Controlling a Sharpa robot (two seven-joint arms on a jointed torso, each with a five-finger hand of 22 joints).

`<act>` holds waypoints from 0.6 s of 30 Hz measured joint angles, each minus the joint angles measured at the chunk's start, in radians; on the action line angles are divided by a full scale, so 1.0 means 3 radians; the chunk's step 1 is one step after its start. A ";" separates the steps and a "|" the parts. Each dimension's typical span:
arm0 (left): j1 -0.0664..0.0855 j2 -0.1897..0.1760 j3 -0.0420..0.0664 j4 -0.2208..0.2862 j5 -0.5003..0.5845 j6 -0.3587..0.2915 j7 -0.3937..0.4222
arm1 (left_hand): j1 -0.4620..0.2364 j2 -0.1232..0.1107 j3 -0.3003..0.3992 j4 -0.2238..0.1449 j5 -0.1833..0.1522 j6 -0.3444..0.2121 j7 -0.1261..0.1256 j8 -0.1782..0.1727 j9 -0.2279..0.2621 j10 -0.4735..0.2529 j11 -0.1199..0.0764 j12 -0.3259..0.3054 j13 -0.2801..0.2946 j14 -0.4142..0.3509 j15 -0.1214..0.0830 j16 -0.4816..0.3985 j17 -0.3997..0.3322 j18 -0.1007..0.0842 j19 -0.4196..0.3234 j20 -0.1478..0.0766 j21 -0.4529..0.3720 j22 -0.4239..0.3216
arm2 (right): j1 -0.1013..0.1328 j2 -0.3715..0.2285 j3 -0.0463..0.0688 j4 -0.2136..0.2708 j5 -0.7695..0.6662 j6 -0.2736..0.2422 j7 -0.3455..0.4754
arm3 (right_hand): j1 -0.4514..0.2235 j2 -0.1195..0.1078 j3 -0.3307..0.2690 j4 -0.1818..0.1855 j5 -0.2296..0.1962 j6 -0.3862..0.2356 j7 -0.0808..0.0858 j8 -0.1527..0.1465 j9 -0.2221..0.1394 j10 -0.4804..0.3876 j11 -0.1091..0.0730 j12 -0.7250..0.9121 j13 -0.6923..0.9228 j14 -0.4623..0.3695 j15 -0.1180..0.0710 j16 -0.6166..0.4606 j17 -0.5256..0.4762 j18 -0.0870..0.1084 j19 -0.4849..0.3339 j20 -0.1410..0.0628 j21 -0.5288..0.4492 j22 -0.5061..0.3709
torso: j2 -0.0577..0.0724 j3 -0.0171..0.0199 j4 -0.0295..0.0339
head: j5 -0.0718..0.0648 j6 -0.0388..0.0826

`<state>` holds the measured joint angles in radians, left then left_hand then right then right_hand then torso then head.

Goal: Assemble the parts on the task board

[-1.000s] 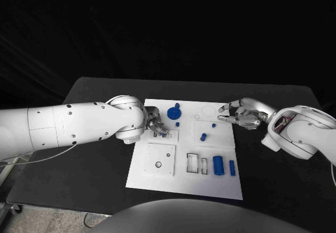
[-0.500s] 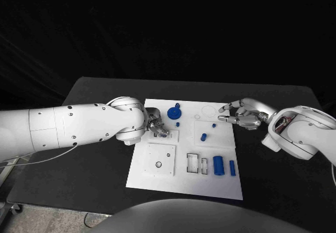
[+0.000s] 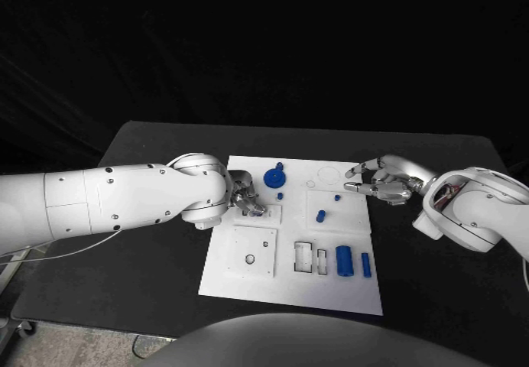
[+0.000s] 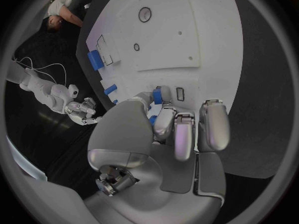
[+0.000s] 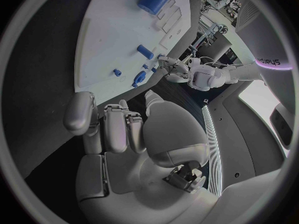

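**Q:** What are your fingers doing?

**A:** My left hand [image 3: 245,199] hangs over the far-left part of the white task board [image 3: 289,290]. Its fingers [image 4: 176,134] are curled down together, their tips against a small blue part [image 4: 157,95] at a slot in the board. I cannot tell whether they truly pinch it. My right hand [image 3: 377,180] hovers at the board's far right edge, fingers [image 5: 115,127] loosely bent and apart, holding nothing.

**Q:** What sits on the board?

**A:** Just beyond my left fingertips stands a blue gear [image 3: 274,179]. Between my hands is a small blue peg [image 3: 319,216]. Nearer my body, a blue cylinder [image 3: 344,261] lies beside a thinner blue bar [image 3: 365,264], next to two rectangular recesses [image 3: 309,257].
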<state>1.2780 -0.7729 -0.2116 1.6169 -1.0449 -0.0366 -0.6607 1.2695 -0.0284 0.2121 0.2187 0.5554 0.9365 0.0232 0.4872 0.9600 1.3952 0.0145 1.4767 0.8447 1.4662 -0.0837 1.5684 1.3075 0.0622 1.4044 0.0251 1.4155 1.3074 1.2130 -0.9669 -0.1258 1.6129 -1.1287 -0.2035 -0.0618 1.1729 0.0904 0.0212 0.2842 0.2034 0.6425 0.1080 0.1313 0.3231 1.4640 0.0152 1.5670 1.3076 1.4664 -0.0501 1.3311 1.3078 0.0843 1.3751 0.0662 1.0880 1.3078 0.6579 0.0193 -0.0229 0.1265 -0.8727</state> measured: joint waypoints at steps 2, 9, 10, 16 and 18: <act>-0.0001 -0.0005 -0.0001 0.0002 0.0000 0.0000 0.0002 | 0.0005 -0.0005 0.0000 0.0000 -0.0001 0.0000 0.0000 0.0001 0.0005 0.0000 0.0000 0.0000 0.0000 0.0000 0.0000 0.0000 0.0000 0.0000 0.0000 0.0000 0.0000 0.0000 | -0.0001 0.0000 0.0000 -0.0001 0.0000 0.0001 -0.0002 | 0.0000 0.0000 0.0000 0.0000 0.0000 0.0000 0.0000 0.0000 -0.0001 0.0000 0.0000 0.0000 0.0000 0.0000 0.0000 0.0000 0.0000 0.0000 0.0000 0.0000 -0.0007 0.0000 | 0.0000 0.0000 0.0000 | 0.0003 0.0000; -0.0002 -0.0016 -0.0001 0.0007 -0.0001 0.0002 0.0007 | 0.0022 -0.0022 0.0001 -0.0001 0.0014 0.0006 0.0006 -0.0012 0.0010 0.0000 0.0000 0.0013 0.0000 -0.0001 0.0002 0.0000 0.0000 0.0000 0.0000 0.0000 0.0000 0.0000 | -0.0004 0.0002 0.0000 -0.0005 0.0000 0.0005 -0.0007 | 0.0000 0.0000 0.0000 0.0000 0.0000 0.0000 0.0000 0.0000 -0.0001 0.0000 0.0000 0.0000 0.0000 0.0000 0.0000 0.0000 0.0000 0.0000 0.0000 0.0000 -0.0007 0.0000 | -0.0001 0.0000 0.0000 | 0.0009 0.0000; -0.0002 -0.0016 -0.0001 0.0007 -0.0001 0.0002 0.0007 | 0.0022 -0.0023 0.0001 -0.0001 0.0013 0.0006 0.0006 -0.0012 0.0009 0.0000 0.0000 0.0013 0.0000 -0.0001 0.0002 0.0000 0.0000 0.0000 0.0000 0.0000 0.0000 0.0000 | -0.0004 0.0002 0.0000 -0.0005 0.0000 0.0006 -0.0008 | 0.0000 0.0000 0.0000 0.0000 0.0000 0.0000 0.0000 0.0000 -0.0001 0.0000 0.0000 0.0000 0.0000 0.0000 0.0000 0.0000 0.0000 0.0000 0.0000 0.0000 -0.0007 -0.0001 | -0.0001 0.0000 0.0000 | 0.0011 0.0000; -0.0003 -0.0012 -0.0001 0.0002 -0.0003 0.0004 0.0009 | 0.0022 -0.0030 0.0007 0.0005 0.0006 0.0012 0.0012 -0.0012 0.0008 0.0000 0.0000 0.0024 0.0000 -0.0002 0.0002 0.0000 0.0000 0.0000 0.0000 0.0000 0.0000 0.0000 | -0.0008 0.0005 0.0000 -0.0007 0.0000 0.0010 -0.0012 | 0.0000 0.0000 0.0000 0.0000 0.0000 0.0000 0.0000 0.0000 -0.0001 0.0000 0.0000 0.0000 0.0000 0.0000 0.0000 0.0000 -0.0001 0.0000 -0.0012 0.0012 -0.0007 -0.0001 | -0.0001 -0.0001 -0.0002 | 0.0020 0.0000; -0.0003 -0.0008 0.0000 -0.0004 -0.0003 0.0005 0.0009 | 0.0018 -0.0034 0.0042 0.0004 -0.0178 0.0018 0.0017 -0.0030 0.0010 0.0000 0.0000 0.0030 0.0000 -0.0002 0.0002 0.0000 0.0000 0.0000 0.0000 0.0000 0.0000 0.0000 | -0.0008 0.0007 0.0000 -0.0008 0.0001 0.0012 -0.0013 | 0.0000 0.0000 0.0000 0.0000 0.0000 0.0000 0.0000 0.0000 -0.0001 0.0000 0.0000 0.0000 0.0000 0.0000 0.0000 0.0000 -0.0001 0.0000 -0.0012 0.0012 -0.0007 -0.0001 | -0.0001 -0.0001 -0.0003 | 0.0023 0.0000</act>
<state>1.2773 -0.7753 -0.2118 1.6158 -1.0459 -0.0351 -0.6581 1.2747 -0.0385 0.2246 0.2198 0.5019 0.9418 0.0283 0.4782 0.9629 1.3952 0.0145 1.4857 0.8448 1.4656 -0.0830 1.5684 1.3074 0.0620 1.4044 0.0252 1.4155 1.3073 1.2105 -0.9648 -0.1258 1.6105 -1.1285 -0.2001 -0.0656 1.1729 0.0904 0.0212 0.2842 0.2034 0.6425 0.1080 0.1313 0.3227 1.4640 0.0152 1.5670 1.3077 1.4664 -0.0501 1.3312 1.3076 0.0843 1.3715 0.0698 1.0858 1.3076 0.6577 0.0190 -0.0237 0.1333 -0.8727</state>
